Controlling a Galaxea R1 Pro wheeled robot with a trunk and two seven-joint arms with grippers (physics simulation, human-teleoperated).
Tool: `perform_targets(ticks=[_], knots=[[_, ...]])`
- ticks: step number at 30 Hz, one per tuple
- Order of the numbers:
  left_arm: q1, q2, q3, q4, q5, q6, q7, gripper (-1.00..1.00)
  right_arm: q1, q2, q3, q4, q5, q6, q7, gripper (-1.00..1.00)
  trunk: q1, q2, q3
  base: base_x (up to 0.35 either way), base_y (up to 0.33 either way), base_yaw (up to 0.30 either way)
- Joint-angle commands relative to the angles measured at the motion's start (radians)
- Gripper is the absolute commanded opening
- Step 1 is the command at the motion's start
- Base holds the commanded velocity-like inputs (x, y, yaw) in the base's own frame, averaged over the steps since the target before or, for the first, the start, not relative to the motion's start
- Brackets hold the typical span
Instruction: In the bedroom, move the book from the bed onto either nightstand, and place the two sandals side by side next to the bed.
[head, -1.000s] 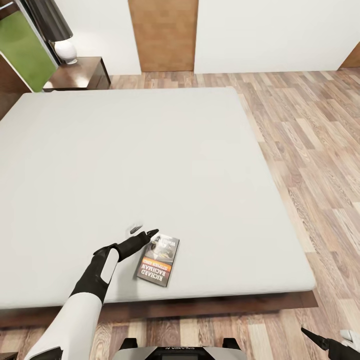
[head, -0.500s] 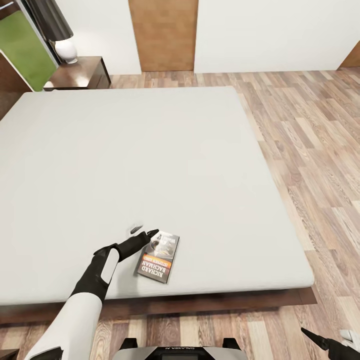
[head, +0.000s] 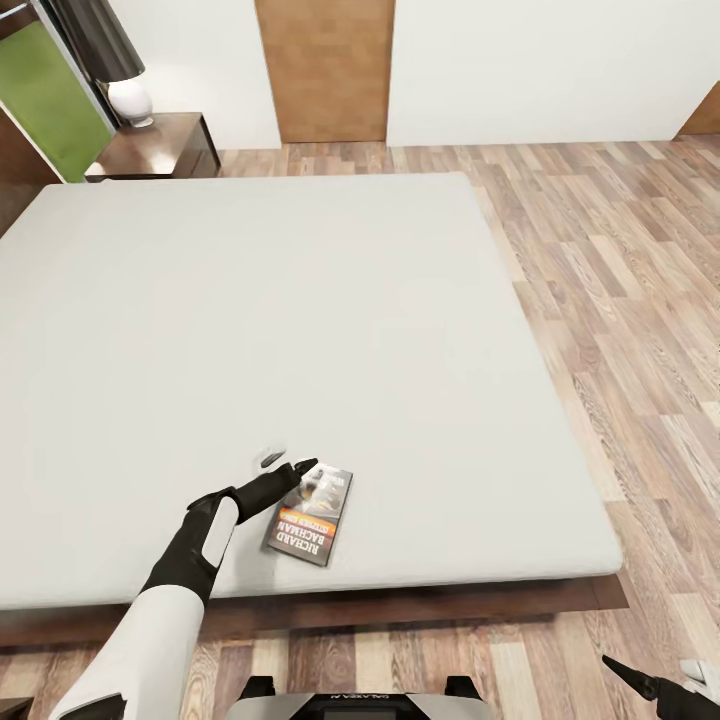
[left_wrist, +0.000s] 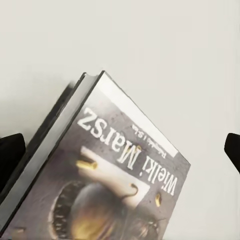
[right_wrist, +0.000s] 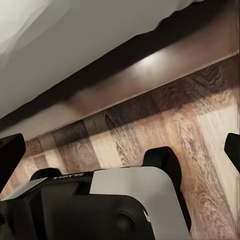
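The book (head: 310, 514) lies flat near the front edge of the bed (head: 300, 300), its grey-and-orange cover up. My left gripper (head: 290, 462) hovers open at the book's far left corner, one dark fingertip over the cover. In the left wrist view the book (left_wrist: 100, 175) sits close between the spread fingertips (left_wrist: 10, 155), untouched. My right gripper (head: 640, 684) hangs low at the front right over the floor; in its wrist view the right gripper (right_wrist: 120, 150) is open and empty. A nightstand (head: 165, 145) stands at the bed's far left corner. The two sandals are out of view.
A white lamp (head: 130, 98) stands on the nightstand. A brown door (head: 325, 70) is in the white far wall. Wood-plank floor (head: 620, 280) runs along the bed's right side. The right wrist view shows the robot's base (right_wrist: 115, 205) beside the dark bed frame (right_wrist: 125, 75).
The whole picture has shifted slightly, so the camera moved: bed and book sit a little further left in the picture. The left gripper keeps its open pose by the book.
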Motion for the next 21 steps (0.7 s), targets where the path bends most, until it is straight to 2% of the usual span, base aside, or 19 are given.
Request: perform_targets(ticks=[1,21], knots=[[-0.001,-0.001,0.005,-0.001,0.004,0.008,-0.003,1.00,-0.001,0.000,-0.008,0.001,0.006,0.002,0.004,1.00,0.000,0.000,-0.001,0.000,-0.188,0.000],[-0.001,-0.002,0.005,0.000,0.004,0.008,-0.002,1.00,-0.001,0.000,-0.009,0.001,0.006,0.002,0.004,1.00,0.000,0.000,-0.001,-0.003,-0.017,0.000]])
